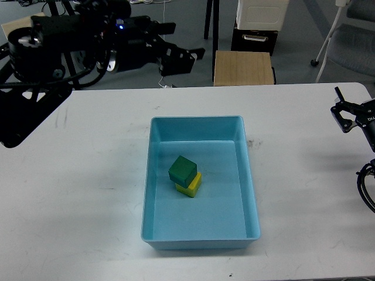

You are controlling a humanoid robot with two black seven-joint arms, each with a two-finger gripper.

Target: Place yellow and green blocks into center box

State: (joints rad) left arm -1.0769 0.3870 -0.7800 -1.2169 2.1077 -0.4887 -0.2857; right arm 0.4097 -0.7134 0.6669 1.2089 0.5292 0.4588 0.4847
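The green block [183,170] lies tilted on top of the yellow block [190,185], both inside the light blue box [249,181] at the table's centre. My left gripper [183,57] is lifted high and back, over the table's far edge, well away from the box; its fingers look spread and hold nothing. My right gripper [344,116] rests at the table's far right edge, open and empty.
The white table [76,193] carries the box only. Beyond its far edge stand a wooden stool [243,67], a black and white crate [258,26], a tripod's legs and a cardboard box [26,29] on the floor.
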